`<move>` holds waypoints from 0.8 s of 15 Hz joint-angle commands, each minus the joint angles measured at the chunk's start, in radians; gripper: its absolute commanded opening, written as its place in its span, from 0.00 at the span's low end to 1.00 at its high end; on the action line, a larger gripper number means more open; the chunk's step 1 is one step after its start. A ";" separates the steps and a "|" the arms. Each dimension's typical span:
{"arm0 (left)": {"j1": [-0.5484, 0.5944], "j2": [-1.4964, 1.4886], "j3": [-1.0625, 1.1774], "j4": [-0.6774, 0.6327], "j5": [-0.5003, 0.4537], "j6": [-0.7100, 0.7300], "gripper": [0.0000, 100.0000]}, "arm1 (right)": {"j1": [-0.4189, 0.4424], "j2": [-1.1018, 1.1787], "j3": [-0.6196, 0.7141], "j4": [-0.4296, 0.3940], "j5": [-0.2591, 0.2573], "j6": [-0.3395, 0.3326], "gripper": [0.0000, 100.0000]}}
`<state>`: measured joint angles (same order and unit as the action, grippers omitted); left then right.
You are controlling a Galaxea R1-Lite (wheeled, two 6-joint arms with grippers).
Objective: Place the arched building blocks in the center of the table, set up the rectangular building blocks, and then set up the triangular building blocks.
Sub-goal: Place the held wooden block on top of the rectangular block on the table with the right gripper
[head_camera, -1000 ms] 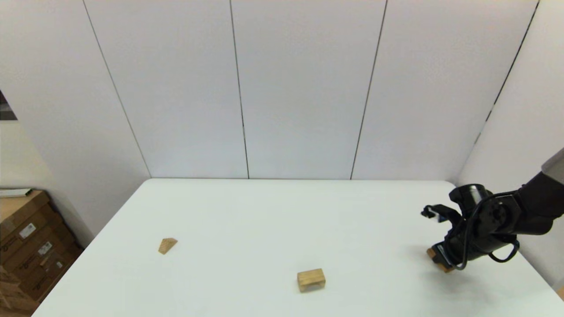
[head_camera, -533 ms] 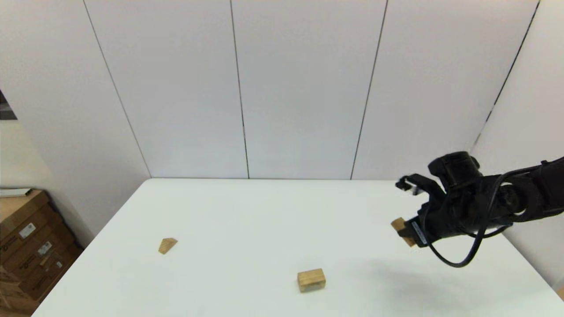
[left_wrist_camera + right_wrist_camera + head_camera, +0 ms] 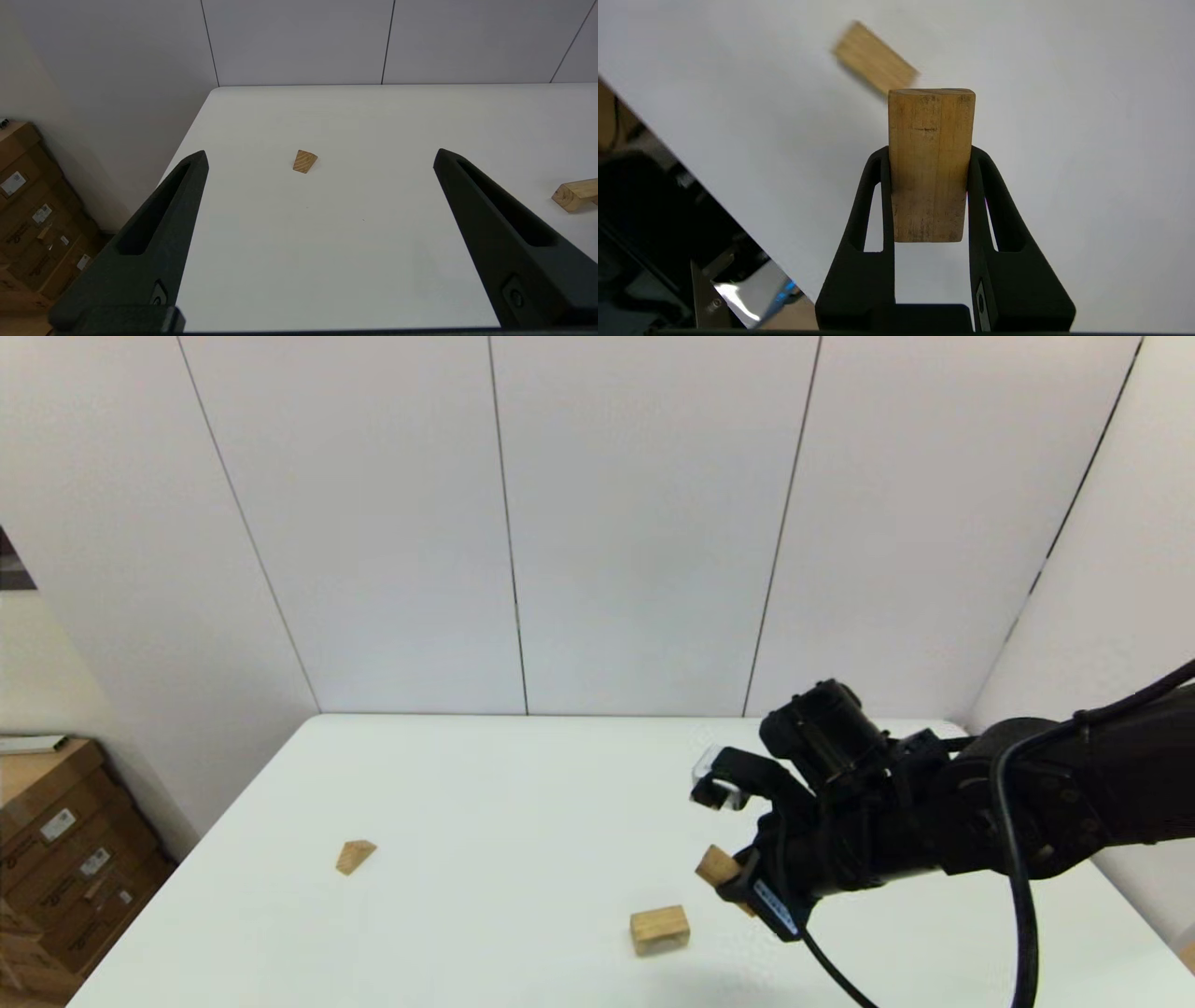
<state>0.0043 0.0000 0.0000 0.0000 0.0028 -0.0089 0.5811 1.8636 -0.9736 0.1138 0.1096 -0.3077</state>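
The right pincer (image 3: 747,887) was pinching the rectangular building blocks (image 3: 930,163) across the narrow width, the long axis running out past the fingertips. It hung above the table (image 3: 523,784), just beside and slightly beyond the arched building blocks (image 3: 659,929), which sat on its legs near the table's front middle. In the right wrist view the arched block lay just past the held block's far end. My judgement: the coming placement depends on lowering the brick level, long axis aligned with the arch, without knocking it.

The triangular building blocks (image 3: 354,856) lay well apart on the table's left side, nearer the left arm. The left pincer (image 3: 320,161) was spread wide, with the wedge ahead between its fingers but far off. No containers were present.
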 commanded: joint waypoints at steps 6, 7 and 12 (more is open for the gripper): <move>0.000 0.002 0.000 0.000 0.000 0.000 1.00 | 0.115 0.178 -0.074 -0.003 0.002 -0.237 0.00; 0.000 0.000 0.000 0.000 0.000 0.000 1.00 | 0.121 0.198 -0.089 -0.003 0.002 -0.249 0.00; 0.000 0.000 0.000 0.000 0.000 0.000 1.00 | 0.146 0.279 -0.160 0.007 0.005 -0.257 0.00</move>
<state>0.0043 0.0000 0.0000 0.0000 0.0028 -0.0089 0.7202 2.0955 -1.1053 0.1177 0.1138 -0.5609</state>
